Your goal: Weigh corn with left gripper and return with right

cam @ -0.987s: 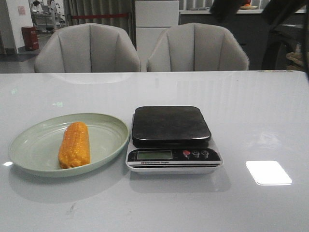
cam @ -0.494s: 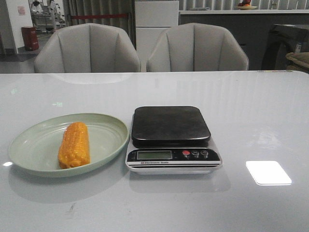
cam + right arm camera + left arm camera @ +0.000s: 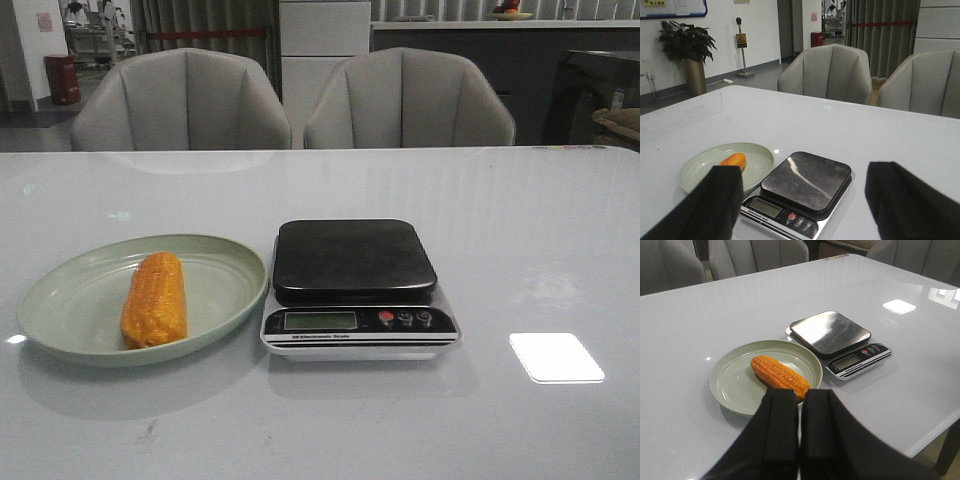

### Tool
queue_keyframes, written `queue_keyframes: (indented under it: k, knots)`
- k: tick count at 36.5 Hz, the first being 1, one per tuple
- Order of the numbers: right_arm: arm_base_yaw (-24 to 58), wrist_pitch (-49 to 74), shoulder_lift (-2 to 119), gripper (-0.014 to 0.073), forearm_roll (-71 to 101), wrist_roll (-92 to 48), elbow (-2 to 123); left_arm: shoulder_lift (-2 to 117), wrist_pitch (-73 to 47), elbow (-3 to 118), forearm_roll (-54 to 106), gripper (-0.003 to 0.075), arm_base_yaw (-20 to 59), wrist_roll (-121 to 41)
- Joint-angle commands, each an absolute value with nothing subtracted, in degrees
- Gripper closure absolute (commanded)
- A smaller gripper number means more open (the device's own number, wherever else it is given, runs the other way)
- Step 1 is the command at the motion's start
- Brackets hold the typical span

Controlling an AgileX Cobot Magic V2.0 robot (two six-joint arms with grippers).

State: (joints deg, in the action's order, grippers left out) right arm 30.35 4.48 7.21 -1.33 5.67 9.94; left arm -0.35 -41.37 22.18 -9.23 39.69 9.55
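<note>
The orange-yellow corn [image 3: 155, 298] lies lengthwise in a pale green plate [image 3: 60, 310] at the table's left, also in the left wrist view [image 3: 779, 377] and the right wrist view [image 3: 733, 160]. A kitchen scale [image 3: 353, 262] with a dark, bare platform stands right of the plate. My left gripper [image 3: 799, 405] is shut and empty, held well above the table short of the plate. My right gripper [image 3: 805, 200] is wide open and empty, held high before the scale [image 3: 807, 181]. Neither gripper shows in the front view.
Two grey chairs [image 3: 185, 100] [image 3: 410, 95] stand behind the table's far edge. A bright light reflection [image 3: 556, 357] lies on the glossy white tabletop right of the scale. The scale's display and buttons [image 3: 400, 318] face the front.
A dark shape at the top right of the front view one second ago has gone out of view. The corn, plate and scale have not moved.
</note>
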Motion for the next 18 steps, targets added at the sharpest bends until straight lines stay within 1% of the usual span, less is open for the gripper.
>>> queue_keyframes:
  k: [1,3,4,6,8,9,18]
  knots:
    - [30.06,-0.48,7.6,0.0067,-2.01,5.07,11.31,-1.21,-36.92,23.56,-9.7,0.0606,39.87,9.45]
    - [30.06,1.78,7.6,0.021,-2.01,5.07,11.31,-1.21,-36.92,23.56,-9.7,0.0606,39.87,9.45]
    - [30.06,3.56,7.6,0.0333,-2.01,5.07,11.31,-1.21,-36.92,23.56,-9.7,0.0606,39.87,9.45]
    - [30.06,5.05,7.56,0.0482,-2.01,5.07,11.31,-1.21,-36.92,23.56,-9.7,0.0606,39.87,9.45]
    - [30.06,5.82,7.56,0.0433,-1.79,5.16,11.31,-1.21,-36.92,23.56,-9.7,0.0606,39.87,9.45]
    - [30.06,5.9,7.56,0.0428,-1.79,5.16,11.31,-1.21,-36.92,23.56,-9.7,0.0606,39.87,9.45]
    - [30.06,5.9,7.56,0.0429,-1.79,5.16,11.31,-1.21,-36.92,23.56,-9.7,0.0606,39.87,9.45]
